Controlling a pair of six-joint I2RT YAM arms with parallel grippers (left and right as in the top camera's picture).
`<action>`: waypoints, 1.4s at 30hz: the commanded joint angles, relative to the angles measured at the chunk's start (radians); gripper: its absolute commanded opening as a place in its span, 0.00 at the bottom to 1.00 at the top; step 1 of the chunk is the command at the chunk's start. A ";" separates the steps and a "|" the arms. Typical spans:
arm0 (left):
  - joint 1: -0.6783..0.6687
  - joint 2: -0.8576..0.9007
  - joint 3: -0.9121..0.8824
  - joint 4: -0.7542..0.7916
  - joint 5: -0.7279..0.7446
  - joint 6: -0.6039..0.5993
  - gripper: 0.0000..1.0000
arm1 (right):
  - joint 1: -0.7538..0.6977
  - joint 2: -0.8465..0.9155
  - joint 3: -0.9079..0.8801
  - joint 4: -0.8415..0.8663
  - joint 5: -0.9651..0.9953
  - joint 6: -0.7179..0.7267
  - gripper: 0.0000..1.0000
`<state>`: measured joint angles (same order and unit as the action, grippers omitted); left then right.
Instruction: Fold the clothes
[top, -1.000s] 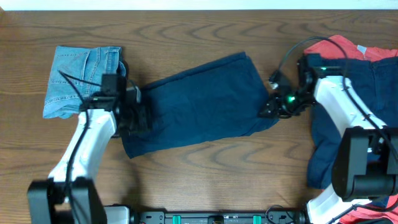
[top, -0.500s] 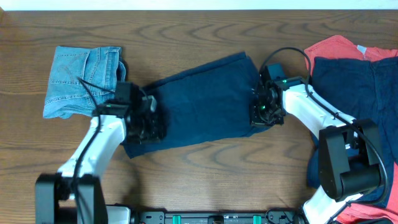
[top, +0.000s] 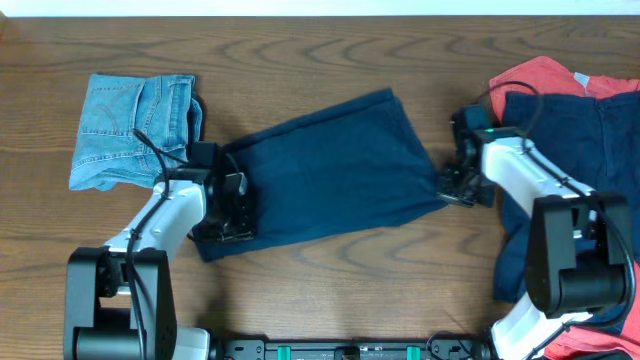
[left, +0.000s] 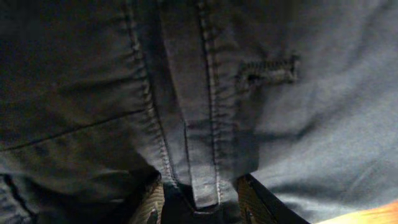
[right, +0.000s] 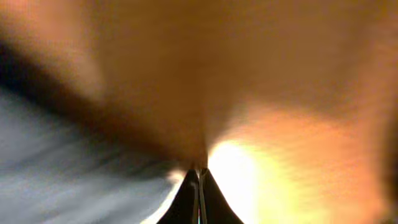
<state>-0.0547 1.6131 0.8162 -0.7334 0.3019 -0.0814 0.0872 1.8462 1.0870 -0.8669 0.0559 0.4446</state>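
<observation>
Dark navy cotton trousers (top: 330, 170) mid brown wooden worktop (top: 330, 60). Right end effector (top: 462, 185), fingers pressed together, has retreated from cloth to hem corner. Left end effector (top: 228, 205) is part open over waistband. Garment looks pulled flatter; fold not begun.

Spread navy shorts (top: 330, 170) lie between folded jeans (top: 120, 130) and a clothes pile (top: 590, 125).

Brown wood-grain table (top: 330, 50) bearing folded light-blue jeans (top: 125, 130) at the left, a dark navy garment (top: 330, 175) spread across the middle, and a heap of red and navy clothes (top: 590, 130) at the right edge.
</observation>
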 joint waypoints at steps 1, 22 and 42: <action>0.014 -0.024 0.018 -0.051 -0.077 -0.005 0.42 | -0.025 -0.013 0.013 -0.056 0.049 0.000 0.01; 0.014 -0.141 0.076 0.089 0.045 -0.004 0.52 | 0.268 -0.005 0.029 0.637 -0.465 -0.080 0.10; 0.014 0.106 0.092 0.109 -0.014 0.029 0.52 | -0.006 0.126 0.032 0.795 -0.245 -0.018 0.06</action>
<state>-0.0460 1.6943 0.8989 -0.6056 0.3229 -0.0700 0.1139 2.0171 1.1244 -0.0540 -0.1764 0.4397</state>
